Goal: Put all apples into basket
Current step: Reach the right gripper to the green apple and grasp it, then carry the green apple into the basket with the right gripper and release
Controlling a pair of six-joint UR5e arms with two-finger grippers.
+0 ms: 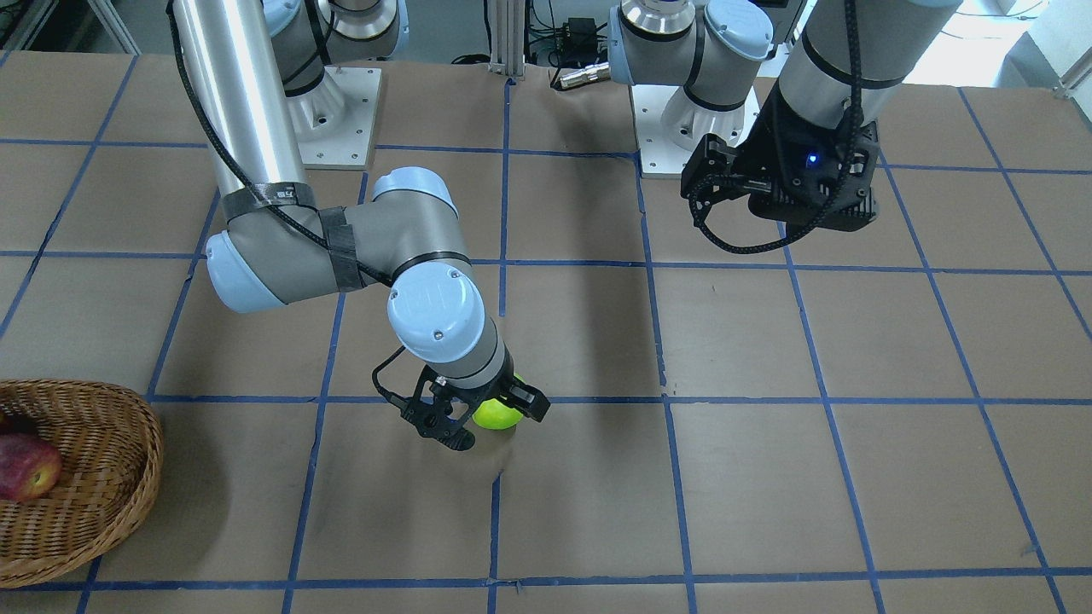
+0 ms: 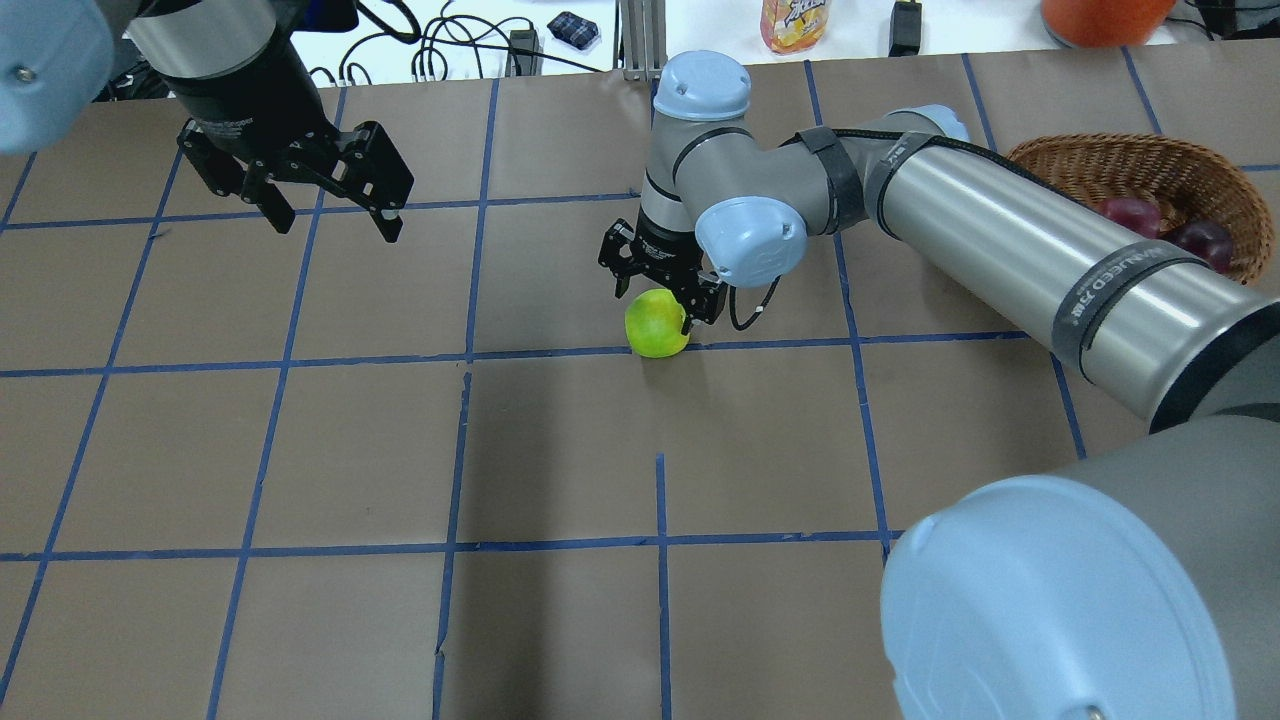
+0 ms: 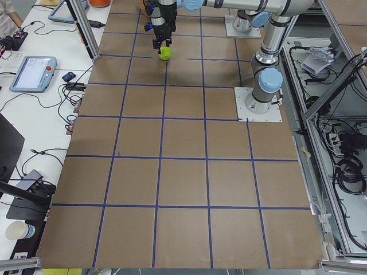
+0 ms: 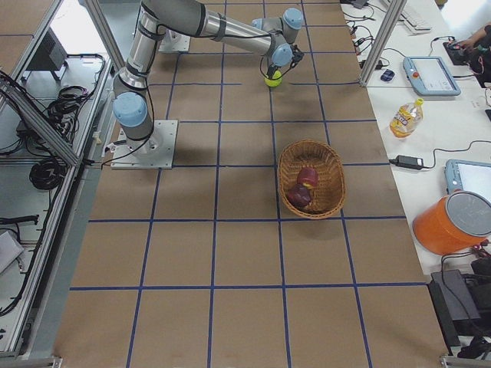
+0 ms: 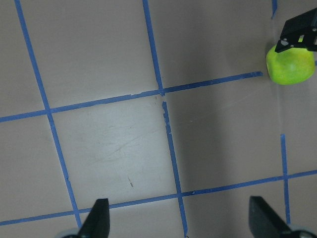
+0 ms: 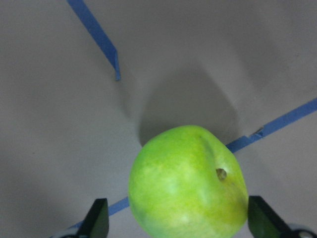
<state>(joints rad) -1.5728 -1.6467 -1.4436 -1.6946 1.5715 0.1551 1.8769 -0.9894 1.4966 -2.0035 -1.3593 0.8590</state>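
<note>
Green apple (image 6: 188, 183): smooth, glossy and round, with its stem pit showing, is sitting on a blue tape line (image 2: 300, 365) at mid-frame of the overhead view. The right wrist view is cutting off its lower edge.
Right gripper (image 2: 660, 298): is straddling it, jaws spread wide, gripping nothing.
Left gripper (image 2: 335, 215): is hovering at upper left, jaws wide apart, empty.
Basket (image 2: 1190, 165): woven wicker oval at upper right, is partly hiding behind the right arm.
Inside it: red apple (image 4: 308, 177) and maroon apple (image 4: 299, 197) are lying touching.
Table (image 2: 560, 450): matte brown paper.

Yellow-green apple (image 2: 656, 322), tan wicker basket (image 2: 1150, 165), blue-gridded brown table (image 2: 560, 450)
</note>
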